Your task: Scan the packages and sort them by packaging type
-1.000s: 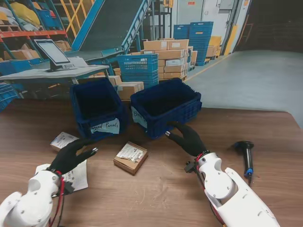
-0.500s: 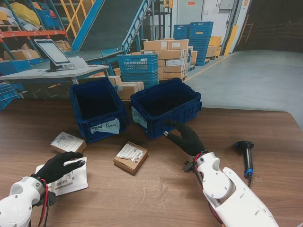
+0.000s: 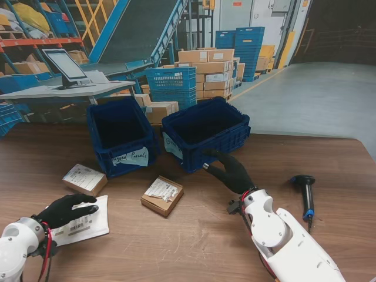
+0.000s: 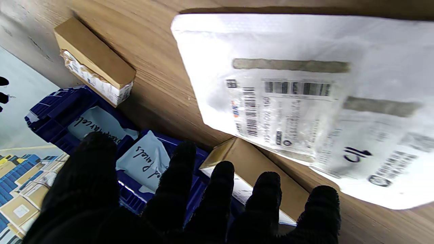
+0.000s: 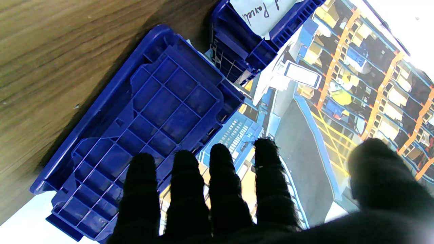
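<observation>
Packages lie spread on the tabletop (image 3: 194,241) in front of two blue bins: a white poly mailer (image 3: 82,222) at my near left, a small cardboard box (image 3: 85,178) just beyond it, and a second cardboard box (image 3: 162,195) nearer the middle. The left hand (image 3: 63,210) rests over the near-left edge of the mailer with fingers spread and closed on nothing; from the wrist view its fingertips (image 4: 220,176) point past the mailer toward the bins, clear of its printed label (image 4: 288,108) and not touching it. The right hand (image 3: 230,170) is also spread and holding nothing, poised just in front of the right bin (image 3: 205,132), while the handheld scanner (image 3: 305,194) lies untouched well off to its right. The left bin (image 3: 120,135) carries a handwritten paper tag. I judge the step in hand to be picking up the mailer. Next, the left fingers should pinch a mailer edge, since flat film is hard to lift, and the right hand should fetch the scanner to read the barcode.
</observation>
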### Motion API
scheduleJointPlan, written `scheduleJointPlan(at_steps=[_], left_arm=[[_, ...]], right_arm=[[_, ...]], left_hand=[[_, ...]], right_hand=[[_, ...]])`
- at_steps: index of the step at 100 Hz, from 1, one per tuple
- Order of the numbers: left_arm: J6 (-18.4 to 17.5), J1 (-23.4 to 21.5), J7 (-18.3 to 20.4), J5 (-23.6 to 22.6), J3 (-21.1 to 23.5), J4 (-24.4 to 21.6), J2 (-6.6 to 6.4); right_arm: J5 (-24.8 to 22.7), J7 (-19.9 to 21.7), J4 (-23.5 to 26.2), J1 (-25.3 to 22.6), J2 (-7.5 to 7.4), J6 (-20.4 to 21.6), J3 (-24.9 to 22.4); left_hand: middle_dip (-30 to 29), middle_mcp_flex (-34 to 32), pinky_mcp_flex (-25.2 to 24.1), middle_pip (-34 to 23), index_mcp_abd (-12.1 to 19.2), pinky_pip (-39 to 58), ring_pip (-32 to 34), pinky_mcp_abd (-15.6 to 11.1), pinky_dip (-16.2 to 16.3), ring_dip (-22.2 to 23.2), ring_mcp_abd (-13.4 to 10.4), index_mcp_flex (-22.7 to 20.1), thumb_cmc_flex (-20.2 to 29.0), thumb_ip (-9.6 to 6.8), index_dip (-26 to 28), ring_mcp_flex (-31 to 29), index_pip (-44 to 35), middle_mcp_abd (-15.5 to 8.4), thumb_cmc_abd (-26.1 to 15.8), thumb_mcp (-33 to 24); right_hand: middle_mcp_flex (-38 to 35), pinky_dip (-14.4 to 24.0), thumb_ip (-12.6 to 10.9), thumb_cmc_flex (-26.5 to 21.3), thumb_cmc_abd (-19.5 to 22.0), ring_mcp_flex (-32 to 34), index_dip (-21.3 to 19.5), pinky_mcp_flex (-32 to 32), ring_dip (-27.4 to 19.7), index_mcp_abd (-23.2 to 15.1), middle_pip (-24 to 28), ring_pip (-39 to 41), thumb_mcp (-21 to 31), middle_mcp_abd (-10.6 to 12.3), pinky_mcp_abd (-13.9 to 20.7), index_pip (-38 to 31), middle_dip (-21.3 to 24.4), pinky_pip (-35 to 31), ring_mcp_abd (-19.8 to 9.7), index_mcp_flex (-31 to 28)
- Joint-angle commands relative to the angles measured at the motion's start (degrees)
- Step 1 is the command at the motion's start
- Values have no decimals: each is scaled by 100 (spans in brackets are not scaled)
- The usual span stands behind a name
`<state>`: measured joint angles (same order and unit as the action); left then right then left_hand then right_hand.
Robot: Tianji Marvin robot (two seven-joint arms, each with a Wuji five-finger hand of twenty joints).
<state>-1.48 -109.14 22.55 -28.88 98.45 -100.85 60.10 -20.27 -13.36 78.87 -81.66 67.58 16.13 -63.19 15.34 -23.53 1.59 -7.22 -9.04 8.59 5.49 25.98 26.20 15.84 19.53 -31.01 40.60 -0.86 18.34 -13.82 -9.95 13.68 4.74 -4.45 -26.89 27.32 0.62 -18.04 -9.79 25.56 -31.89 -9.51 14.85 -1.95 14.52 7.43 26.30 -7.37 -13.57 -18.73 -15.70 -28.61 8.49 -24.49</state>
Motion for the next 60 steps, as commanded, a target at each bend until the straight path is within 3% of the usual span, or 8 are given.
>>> scheduleJointPlan(at_steps=[1, 60], left_arm=[[-28, -21, 137, 49, 59, 108, -55], [47, 502, 25, -272, 202, 754, -68]], right_arm=[[-12, 76, 13, -18, 45, 32, 42], [22, 149, -69, 58, 41, 115, 150]], left_hand=[[51, 27, -9, -28, 164, -78, -46, -85, 62, 17, -148, 103, 166, -120, 34, -52, 19, -116, -188, 188], [45, 306, -14, -95, 80, -84, -55, -159, 56, 18, -180, 429, 227, -146, -37, 58, 138, -105, 117, 38]], right_hand=[[56, 91, 16, 94, 178, -1, 5, 26, -14, -60, -35, 16, -60, 77, 19, 9, -24, 85, -33, 171], [14, 94, 16, 82, 163, 0, 1, 34, -11, -67, -19, 14, -63, 71, 12, -1, -39, 92, -38, 153]])
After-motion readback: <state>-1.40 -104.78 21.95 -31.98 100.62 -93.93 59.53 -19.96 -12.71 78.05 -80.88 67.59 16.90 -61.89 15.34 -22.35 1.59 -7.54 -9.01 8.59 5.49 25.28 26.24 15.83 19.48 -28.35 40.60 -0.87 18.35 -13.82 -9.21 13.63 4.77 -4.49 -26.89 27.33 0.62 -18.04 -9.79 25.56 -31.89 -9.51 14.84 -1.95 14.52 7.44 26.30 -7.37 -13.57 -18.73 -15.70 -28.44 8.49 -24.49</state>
